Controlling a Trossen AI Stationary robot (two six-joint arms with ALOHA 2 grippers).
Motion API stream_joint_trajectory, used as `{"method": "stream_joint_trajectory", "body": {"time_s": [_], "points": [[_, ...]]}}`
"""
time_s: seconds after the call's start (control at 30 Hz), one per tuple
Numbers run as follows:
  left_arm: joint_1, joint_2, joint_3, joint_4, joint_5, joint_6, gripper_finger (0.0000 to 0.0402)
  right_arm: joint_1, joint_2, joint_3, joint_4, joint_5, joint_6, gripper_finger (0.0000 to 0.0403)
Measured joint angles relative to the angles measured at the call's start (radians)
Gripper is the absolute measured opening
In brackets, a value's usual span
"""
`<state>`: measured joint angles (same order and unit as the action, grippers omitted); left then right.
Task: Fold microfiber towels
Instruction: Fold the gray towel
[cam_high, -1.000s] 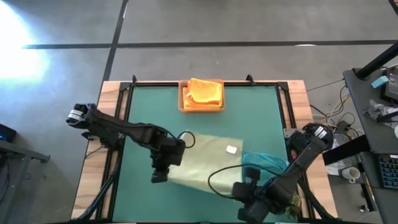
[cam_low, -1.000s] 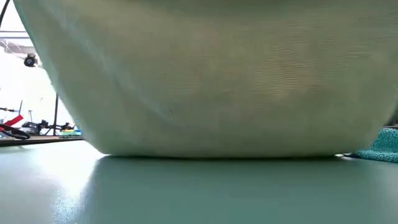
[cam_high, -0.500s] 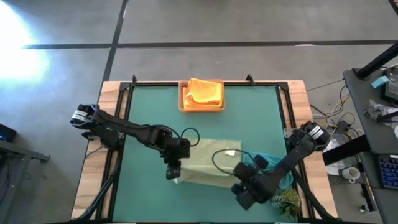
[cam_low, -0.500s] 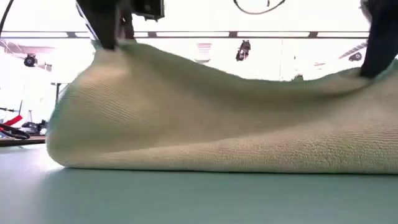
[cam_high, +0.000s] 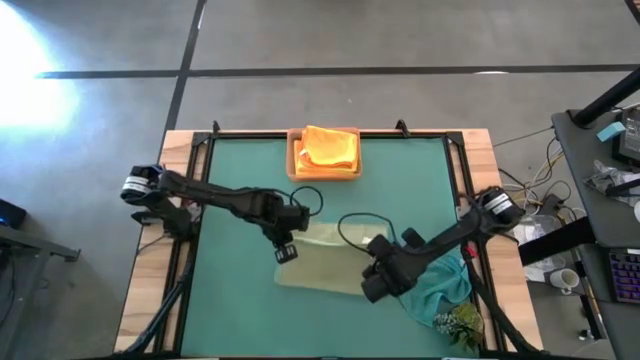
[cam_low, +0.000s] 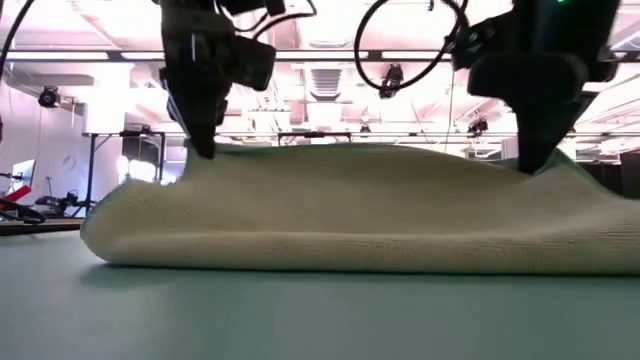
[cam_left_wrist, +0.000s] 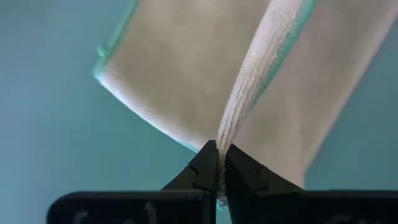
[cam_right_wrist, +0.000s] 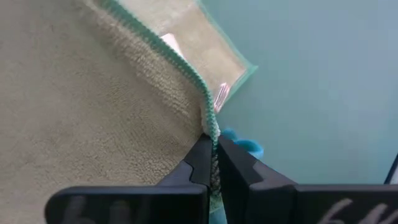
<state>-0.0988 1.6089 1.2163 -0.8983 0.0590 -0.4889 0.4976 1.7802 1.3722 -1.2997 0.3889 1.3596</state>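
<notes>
Pale green towel (cam_high: 325, 258) now folded over, carried edge farther back.

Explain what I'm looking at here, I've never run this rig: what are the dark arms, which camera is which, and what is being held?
Two dark robot arms work over a green table mat. One picture looks straight down, one looks level across the table, and two come from cameras on the wrists. The left end effector and right end effector are each shut on an edge of the pale green towel, which lies doubled over on the mat; the wrist views show its hem pinched between the fingers. A teal towel lies crumpled beside it under the right arm. At the far edge, an orange-pink plastic bin holds orange and yellow cloth.
</notes>
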Motion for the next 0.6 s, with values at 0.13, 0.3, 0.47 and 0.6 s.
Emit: {"method": "stream_joint_trajectory", "body": {"time_s": [0.13, 0.3, 0.47, 0.6], "points": [[0.035, 0.018, -0.007, -0.001, -0.008, 0.032, 0.0002, -0.059, 0.0, -0.003, -0.001, 0.004, -0.055, 0.0009], [0.067, 0.034, -0.019, 0.001, -0.017, 0.058, 0.0002, -0.131, 0.0, -0.017, 0.001, 0.006, -0.091, 0.0009], [0.084, 0.051, -0.029, 0.007, -0.017, 0.081, 0.0002, -0.168, 0.0, -0.033, 0.025, -0.019, -0.122, 0.0009], [0.086, 0.051, -0.03, 0.016, -0.043, 0.082, 0.0002, -0.171, 0.0, -0.043, 0.081, -0.03, -0.157, 0.0013]]}}
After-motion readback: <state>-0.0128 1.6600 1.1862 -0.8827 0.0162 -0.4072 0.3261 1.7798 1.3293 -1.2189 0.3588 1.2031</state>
